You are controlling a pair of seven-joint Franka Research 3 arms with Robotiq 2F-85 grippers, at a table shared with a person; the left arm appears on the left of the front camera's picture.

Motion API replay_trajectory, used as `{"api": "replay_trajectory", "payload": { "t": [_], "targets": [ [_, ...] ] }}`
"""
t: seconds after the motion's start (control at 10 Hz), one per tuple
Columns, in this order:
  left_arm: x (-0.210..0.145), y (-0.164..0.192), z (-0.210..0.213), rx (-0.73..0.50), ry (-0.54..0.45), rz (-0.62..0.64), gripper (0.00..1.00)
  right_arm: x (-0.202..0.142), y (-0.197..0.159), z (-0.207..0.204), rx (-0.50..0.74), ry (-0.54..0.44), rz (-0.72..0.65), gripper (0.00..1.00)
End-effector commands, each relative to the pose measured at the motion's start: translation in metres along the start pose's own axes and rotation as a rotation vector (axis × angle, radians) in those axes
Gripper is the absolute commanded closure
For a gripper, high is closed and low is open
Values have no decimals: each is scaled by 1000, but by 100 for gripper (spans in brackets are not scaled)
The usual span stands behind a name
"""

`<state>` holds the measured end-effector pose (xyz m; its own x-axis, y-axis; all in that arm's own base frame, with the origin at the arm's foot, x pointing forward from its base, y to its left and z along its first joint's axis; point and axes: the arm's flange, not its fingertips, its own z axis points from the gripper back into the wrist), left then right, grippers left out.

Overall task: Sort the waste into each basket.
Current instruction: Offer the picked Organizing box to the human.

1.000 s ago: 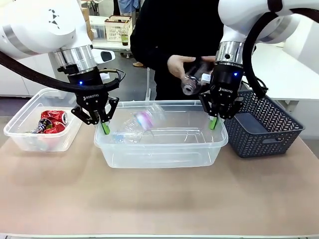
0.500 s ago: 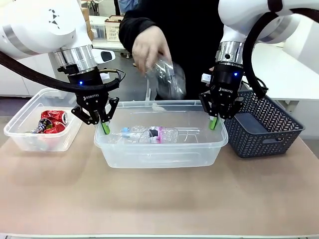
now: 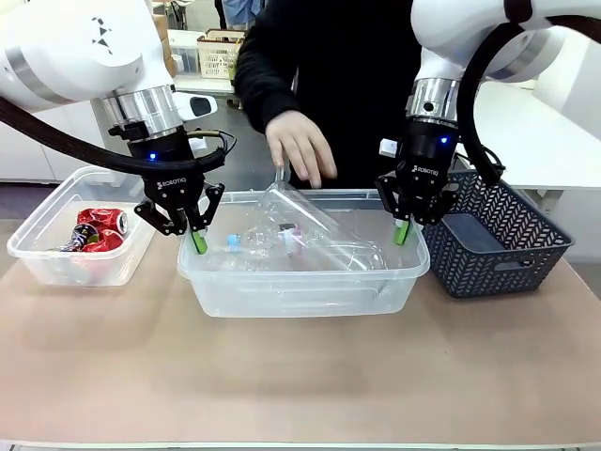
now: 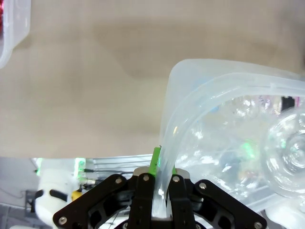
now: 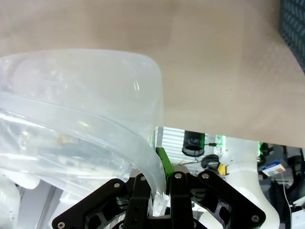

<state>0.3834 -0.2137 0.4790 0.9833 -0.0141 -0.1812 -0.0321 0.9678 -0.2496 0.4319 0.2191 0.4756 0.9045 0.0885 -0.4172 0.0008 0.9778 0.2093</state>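
Both arms lowered, left gripper (image 3: 198, 241) and right gripper (image 3: 402, 231) jaws pinching big tub (image 3: 300, 282) rim

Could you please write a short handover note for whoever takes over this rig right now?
Left gripper: shut on the left rim of the large clear rectangular plastic tub in the middle.
Right gripper: shut on the same tub's right rim.
The person's hand hovers above the tub's far edge.
Done: see-through plastic bottles lie in the middle tub; crushed red-and-silver metal cans lie in the smaller clear plastic tub on the left.
The dark grey lattice basket on the right looks empty.
Left: no loose waste shows on the table; probably release the tub.
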Motion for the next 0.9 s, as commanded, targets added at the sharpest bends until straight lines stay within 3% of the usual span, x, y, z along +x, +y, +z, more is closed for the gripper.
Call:
{"api": "replay_trajectory", "payload": {
  "t": [0.0, 0.8],
  "targets": [
    [0, 9, 3, 5, -5, 25, 100, 0, -5, 6, 6, 8, -3, 100],
    [0, 9, 3, 5, -5, 25, 100, 0, -5, 6, 6, 8, -3, 100]
  ]
}}
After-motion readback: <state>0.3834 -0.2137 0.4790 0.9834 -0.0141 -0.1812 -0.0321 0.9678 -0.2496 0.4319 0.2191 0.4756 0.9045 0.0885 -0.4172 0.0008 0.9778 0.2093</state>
